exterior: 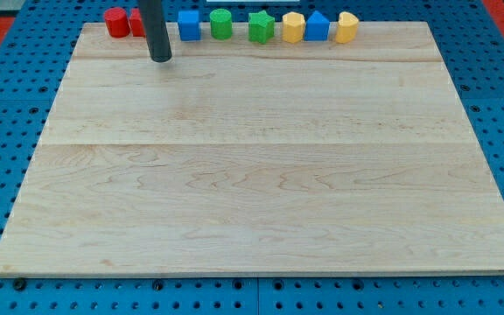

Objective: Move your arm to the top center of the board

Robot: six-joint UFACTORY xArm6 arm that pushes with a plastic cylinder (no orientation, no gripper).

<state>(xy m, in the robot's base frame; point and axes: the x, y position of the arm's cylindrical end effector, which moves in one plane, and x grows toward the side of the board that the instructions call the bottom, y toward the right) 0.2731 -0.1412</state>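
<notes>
While 8 blocks line the board's (261, 175) top edge, my tip (160, 59) rests on bare wood left of center, just below the second red block (136, 23) and near the blue cube (189, 24); it has no jaws.

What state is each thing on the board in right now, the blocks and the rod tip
my tip: down on the board, upper left, just below the red blocks
red block: top row, far left
second red block: partly hidden behind the rod
blue cube: top row
green cylinder: upright
green star-like block: top row
yellow block: touching the next blue block
blue block: between the yellows
yellow block at the row's right end: top row
board: flat
</notes>
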